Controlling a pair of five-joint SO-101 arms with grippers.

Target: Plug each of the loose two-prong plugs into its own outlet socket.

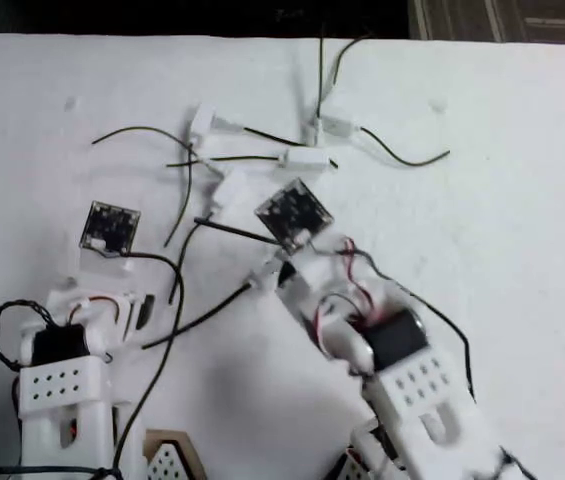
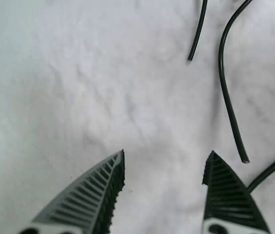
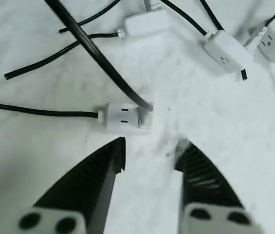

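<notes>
Jaws of the right gripper [image 3: 149, 146] stand wide, just short of a white outlet socket [image 3: 121, 117] near the high view's centre; left gripper [image 2: 166, 158], jaws even wider, hangs over table [image 2: 79, 73] at lower left.

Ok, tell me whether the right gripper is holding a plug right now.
No, the right gripper is open over bare table, and the nearest white socket block lies just beyond its fingertips.

L gripper [image 2: 166, 163]: jaws spread wide, ribbed fingers [image 2: 100, 192] angled fwd and down. R gripper [image 3: 151, 146]: jaws also parted, tips low. R arm [image 1: 402, 360] stretched out diagonally behind its pincer. L arm [image 1: 60, 375] folded up compact behind its own.
</notes>
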